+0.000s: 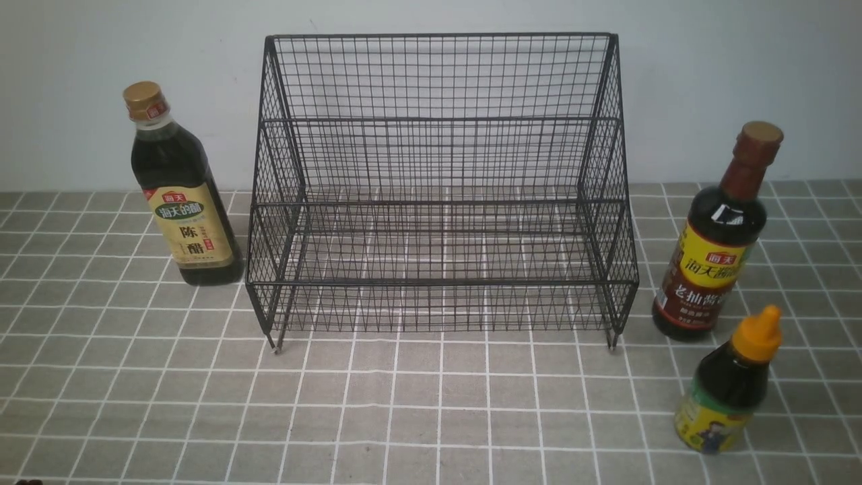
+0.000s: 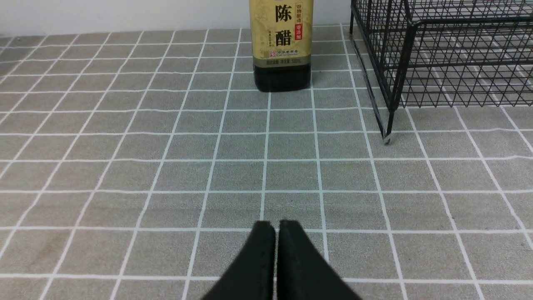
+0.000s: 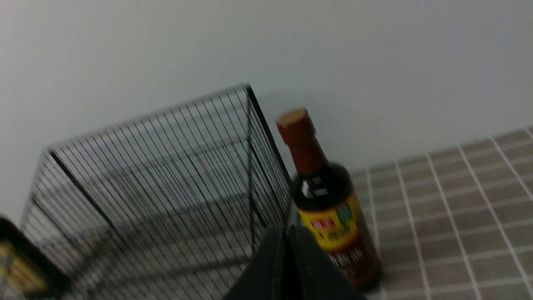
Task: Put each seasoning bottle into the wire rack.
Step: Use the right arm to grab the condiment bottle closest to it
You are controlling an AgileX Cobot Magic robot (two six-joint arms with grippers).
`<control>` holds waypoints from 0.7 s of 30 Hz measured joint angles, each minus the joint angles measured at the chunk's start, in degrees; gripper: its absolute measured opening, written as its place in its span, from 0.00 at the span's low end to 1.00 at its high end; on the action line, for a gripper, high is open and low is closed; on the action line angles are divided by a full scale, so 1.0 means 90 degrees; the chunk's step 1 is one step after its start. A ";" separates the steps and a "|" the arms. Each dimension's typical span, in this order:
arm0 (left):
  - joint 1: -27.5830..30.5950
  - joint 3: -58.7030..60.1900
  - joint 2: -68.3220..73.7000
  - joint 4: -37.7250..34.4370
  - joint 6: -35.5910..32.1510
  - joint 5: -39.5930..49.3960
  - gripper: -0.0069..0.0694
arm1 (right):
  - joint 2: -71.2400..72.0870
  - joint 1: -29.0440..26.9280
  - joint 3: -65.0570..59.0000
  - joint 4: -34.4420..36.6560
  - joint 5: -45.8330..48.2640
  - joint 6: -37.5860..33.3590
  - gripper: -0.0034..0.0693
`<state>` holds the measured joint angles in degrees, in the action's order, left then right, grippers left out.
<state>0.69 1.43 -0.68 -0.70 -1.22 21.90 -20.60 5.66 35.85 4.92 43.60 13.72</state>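
Note:
The black wire rack (image 1: 441, 195) stands empty at the middle back of the table. The gold-capped bottle (image 1: 178, 192) stands upright left of it. The brown-capped bottle (image 1: 717, 239) stands right of it, and the short orange-capped bottle (image 1: 731, 384) stands in front of that one. My left gripper (image 2: 277, 225) is shut and empty, low over the cloth, with the gold-capped bottle (image 2: 282, 46) ahead and the rack (image 2: 449, 54) beside it. My right gripper (image 3: 287, 229) is shut and empty, with the brown-capped bottle (image 3: 329, 208) and the rack (image 3: 166, 187) beyond it. Neither gripper shows in the front view.
A grey checked tablecloth (image 1: 431, 417) covers the table up to a white wall (image 1: 431, 17). A dark-edged, yellow-labelled thing (image 3: 21, 266) shows blurred at the edge of the right wrist view.

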 joint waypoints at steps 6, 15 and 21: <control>0.0000 0.0000 0.0000 0.0000 0.0000 0.0000 0.08 | -0.2235 0.0007 0.1889 0.0007 0.2519 -0.0745 0.05; 0.0000 0.0000 0.0000 0.0000 0.0000 0.0000 0.08 | -0.4663 0.0011 0.2764 0.0525 0.2780 -0.1681 0.41; 0.0000 0.0000 0.0000 0.0000 0.0000 0.0000 0.08 | -0.5423 0.0011 0.2776 0.0654 0.2200 -0.1829 0.75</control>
<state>0.69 1.43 -0.68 -0.70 -1.22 21.90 -69.41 5.77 60.84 10.81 63.40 -2.74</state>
